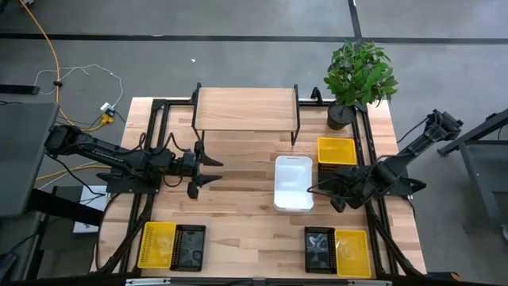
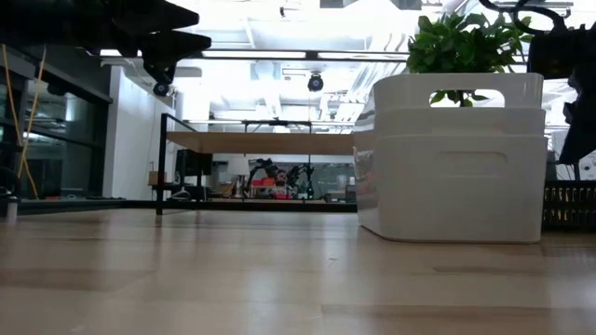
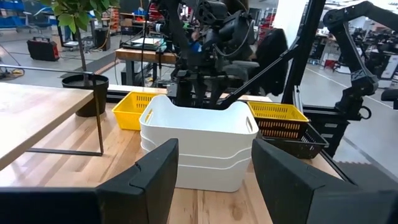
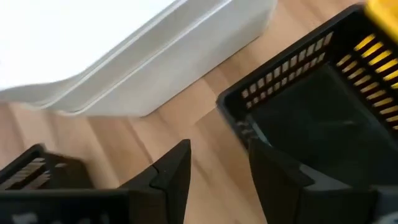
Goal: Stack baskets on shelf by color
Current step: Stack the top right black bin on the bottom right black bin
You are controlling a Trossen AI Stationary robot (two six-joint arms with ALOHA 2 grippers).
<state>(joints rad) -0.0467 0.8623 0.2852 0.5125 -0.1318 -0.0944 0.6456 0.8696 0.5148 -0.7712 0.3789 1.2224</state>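
Nested white baskets (image 1: 294, 183) stand with their bottom on the tabletop, in front of the shelf (image 1: 246, 110). A yellow basket (image 1: 336, 150) sits to their far right. A yellow (image 1: 156, 244) and a black basket (image 1: 189, 247) lie near left; a black (image 1: 320, 249) and a yellow one (image 1: 352, 253) lie near right. My left gripper (image 3: 214, 177) hovers open left of the white baskets (image 3: 198, 146), pointing level at them. My right gripper (image 4: 214, 171) is open, tipped down over bare wood between the white stack (image 4: 124, 56) and a black basket (image 4: 323, 112).
A potted plant (image 1: 359, 75) stands at the table's far right corner beside the shelf. The shelf's thin black legs (image 2: 164, 167) rise from the tabletop behind the white baskets (image 2: 456, 158). Bare wood (image 1: 238, 199) lies between my left gripper and the white stack.
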